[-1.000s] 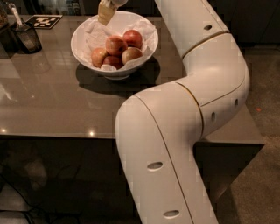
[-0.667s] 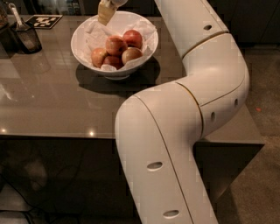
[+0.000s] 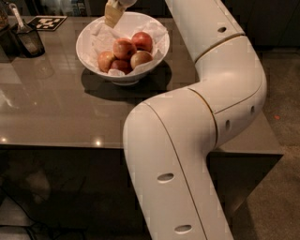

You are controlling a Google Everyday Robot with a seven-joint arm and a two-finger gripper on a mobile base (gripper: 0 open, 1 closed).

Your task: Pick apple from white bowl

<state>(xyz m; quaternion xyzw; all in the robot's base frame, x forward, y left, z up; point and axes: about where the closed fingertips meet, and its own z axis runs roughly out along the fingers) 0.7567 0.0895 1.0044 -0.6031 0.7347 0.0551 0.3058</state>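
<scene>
Glossy white, the single white bowl [image 3: 133,76] sits on the far half of the grey-brown bench [image 3: 51,103], lined with crumpled white paper [image 3: 100,35]. In it lie the apples [image 3: 142,41]. Four red-and-yellow ones show clearly. A fifth, darker one is tucked low between them near the front, so the count is five as far as can be seen. They are bunched together and touching in the right and front part of the bowl.

One claw [image 3: 112,18], with a tan block at its fingers, hangs over the back left rim of the bowl, above the paper and apart from the fruit. The top edge of the view cuts it off. Whether it is released or clenched cannot be told. One thick white arm [image 3: 206,108] bends across the right foreground.

At the far left stand one small dark container [image 3: 30,42] with one utensil [image 3: 15,14] in it, and one black-and-white marker card [image 3: 47,22] lies flat behind it.

Set against a second ago, the claw is at the same spot over the rim, and the bowl and its five apples lie just as they did.
</scene>
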